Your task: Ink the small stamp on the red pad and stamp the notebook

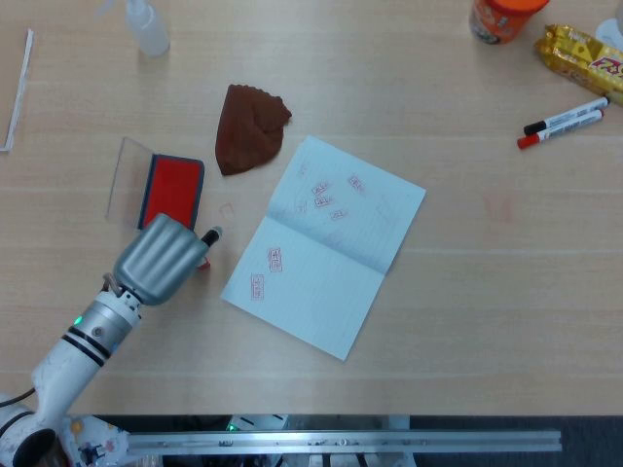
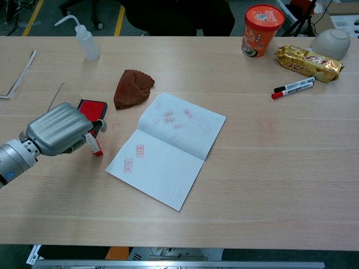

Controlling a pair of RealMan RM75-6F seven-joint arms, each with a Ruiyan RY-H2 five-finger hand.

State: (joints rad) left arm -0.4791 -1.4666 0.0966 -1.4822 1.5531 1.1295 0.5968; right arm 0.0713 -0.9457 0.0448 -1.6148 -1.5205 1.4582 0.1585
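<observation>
Nearest me, at the table's left edge, my left hand [image 2: 59,128] is opening and drawing back from one small stamp [image 2: 94,144], red end just beside the one open notebook [image 2: 166,147]. Beyond sits one red pad [image 2: 92,109], then one brown cloth [image 2: 132,87]. Far right lie two markers [image 2: 293,87]. My right hand isn't visible.

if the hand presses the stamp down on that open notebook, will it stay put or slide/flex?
The notebook is thin, probably light, and nothing holds it, so it could slide on the smooth table under sideways drag. It lies flat and open, so a straight-down press should meet firm backing. Lifted by an edge it would likely flop. The left hand holds the small stamp beside it.
</observation>
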